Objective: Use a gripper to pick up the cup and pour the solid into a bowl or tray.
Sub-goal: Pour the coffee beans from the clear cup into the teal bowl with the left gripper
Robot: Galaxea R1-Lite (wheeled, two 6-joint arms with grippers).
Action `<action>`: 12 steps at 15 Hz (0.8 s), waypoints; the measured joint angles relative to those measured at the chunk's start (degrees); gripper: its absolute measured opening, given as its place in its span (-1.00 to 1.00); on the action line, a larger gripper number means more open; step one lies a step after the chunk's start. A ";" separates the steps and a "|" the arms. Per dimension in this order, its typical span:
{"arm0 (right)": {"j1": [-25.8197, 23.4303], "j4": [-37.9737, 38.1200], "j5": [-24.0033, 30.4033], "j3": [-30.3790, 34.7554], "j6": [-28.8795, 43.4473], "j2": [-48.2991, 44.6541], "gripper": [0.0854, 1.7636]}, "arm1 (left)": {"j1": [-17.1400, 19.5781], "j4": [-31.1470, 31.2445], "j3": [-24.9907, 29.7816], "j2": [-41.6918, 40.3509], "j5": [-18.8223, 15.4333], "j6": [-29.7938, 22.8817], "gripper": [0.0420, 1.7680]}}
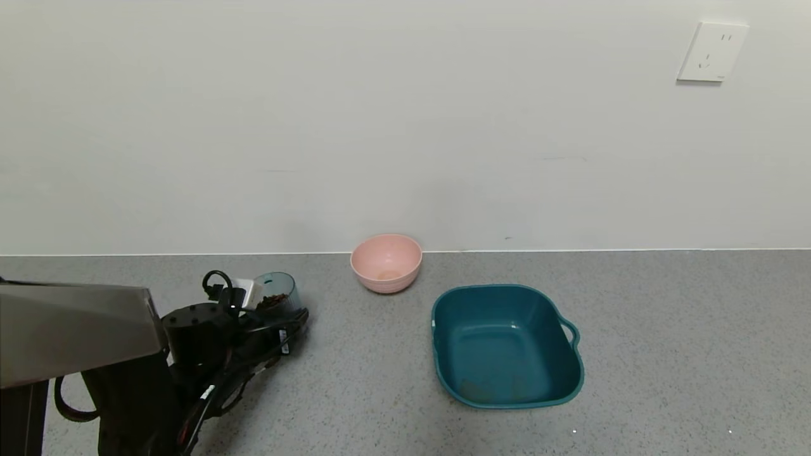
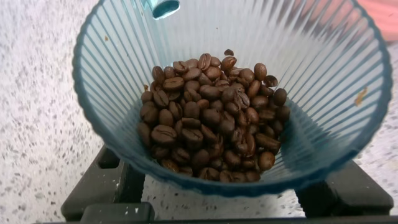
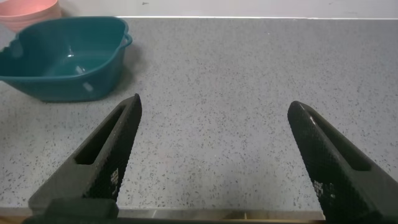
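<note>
A: Head view first: how far along are we?

B: The left gripper (image 1: 282, 316) has its fingers closed around the cup (image 1: 279, 296), coffee beans (image 2: 211, 118) inside, none poured. I judge the grasp done.

A: And what's left?

B: Carrying and tipping. The teal basin (image 1: 507, 345) sits well off to that gripper's right, past the pink bowl (image 1: 386, 263); no beans show in it. The right gripper (image 3: 214, 155) hangs wide open over the counter (image 3: 249, 74), holding nothing.
</note>
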 joint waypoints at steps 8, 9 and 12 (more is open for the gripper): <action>0.02 0.04 -0.01 0.00 -0.02 0.00 0.94 | -5.60 15.07 -3.19 -10.67 4.47 5.07 0.47; 0.00 0.04 -0.01 0.00 0.00 0.00 0.94 | -6.80 18.38 -4.66 -12.29 5.49 6.10 0.46; 0.02 0.04 0.00 0.00 0.00 0.00 0.94 | -9.95 26.67 -9.81 -16.41 8.66 9.45 0.46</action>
